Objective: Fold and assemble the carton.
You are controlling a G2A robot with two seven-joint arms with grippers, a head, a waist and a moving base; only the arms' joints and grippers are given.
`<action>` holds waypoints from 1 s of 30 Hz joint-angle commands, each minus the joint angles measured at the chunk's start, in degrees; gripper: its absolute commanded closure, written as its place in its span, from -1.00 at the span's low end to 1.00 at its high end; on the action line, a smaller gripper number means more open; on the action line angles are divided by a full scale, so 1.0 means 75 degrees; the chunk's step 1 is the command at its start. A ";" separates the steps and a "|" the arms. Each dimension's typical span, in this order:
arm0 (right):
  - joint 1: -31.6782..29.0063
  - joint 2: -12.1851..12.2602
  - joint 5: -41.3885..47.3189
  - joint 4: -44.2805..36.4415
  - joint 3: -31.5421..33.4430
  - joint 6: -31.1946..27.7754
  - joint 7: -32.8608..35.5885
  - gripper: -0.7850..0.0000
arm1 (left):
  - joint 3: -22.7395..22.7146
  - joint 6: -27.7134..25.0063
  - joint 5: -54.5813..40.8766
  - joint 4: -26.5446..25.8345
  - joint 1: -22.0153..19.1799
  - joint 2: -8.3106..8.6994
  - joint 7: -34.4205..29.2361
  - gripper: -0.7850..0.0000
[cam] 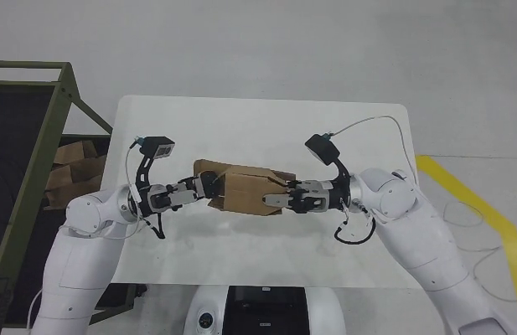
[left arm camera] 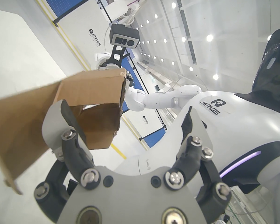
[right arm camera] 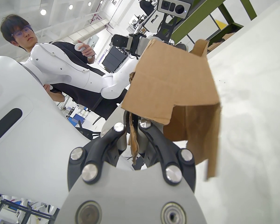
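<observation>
Top view, live: carton (cam: 241, 188) up over the middle of the surface (cam: 266, 126), brown, half-formed, gaping open at the left end. Pinched by a flap edge in the right hand (right arm camera: 133, 129), clamped tight on cardboard. Left hand (left arm camera: 126, 108) spread apart, one finger (left arm camera: 53, 117) tucked inside that open end. Off the surface's left edge, loose cardboard (cam: 69, 172) piled at a green rack (cam: 28, 65).

Bright, even light is given from overhead by round ceiling lamps (left arm camera: 209, 37), which are seen as glaring spots beyond the left hand (left arm camera: 126, 108). A faint, soft shadow is cast on the white counter (right arm camera: 247, 82) beside the carton (right arm camera: 175, 80), past the right hand (right arm camera: 133, 131). Straight lines are bowed toward the wrist views' edges.
</observation>
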 commanded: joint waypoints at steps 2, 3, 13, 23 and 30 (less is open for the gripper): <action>0.0047 -0.0011 0.0014 0.0033 -0.0059 0.0007 -0.0008 1.00 | 0.0112 0.0136 -0.0026 -0.0053 -0.0054 0.0025 -0.0131 -1.00; 0.0060 -0.0013 0.0015 0.0039 -0.0075 0.0011 -0.0004 1.00 | 0.0137 0.0173 -0.0029 -0.0073 -0.0069 0.0036 -0.0168 -1.00; 0.0084 -0.0019 -0.0048 0.0054 -0.0126 0.0038 -0.0138 1.00 | 0.0140 -0.0010 -0.0025 -0.0028 -0.0033 0.0119 0.0014 -1.00; 0.0033 0.0004 -0.0056 -0.0024 -0.0114 0.0031 -0.0146 1.00 | -0.0242 -0.0385 -0.0613 0.0062 0.0186 0.0163 0.0391 -1.00; -0.0083 0.0039 -0.0092 -0.0090 -0.0033 -0.0030 -0.0195 1.00 | -0.0332 -0.0413 -0.0652 -0.0020 0.0360 0.0195 0.0418 -1.00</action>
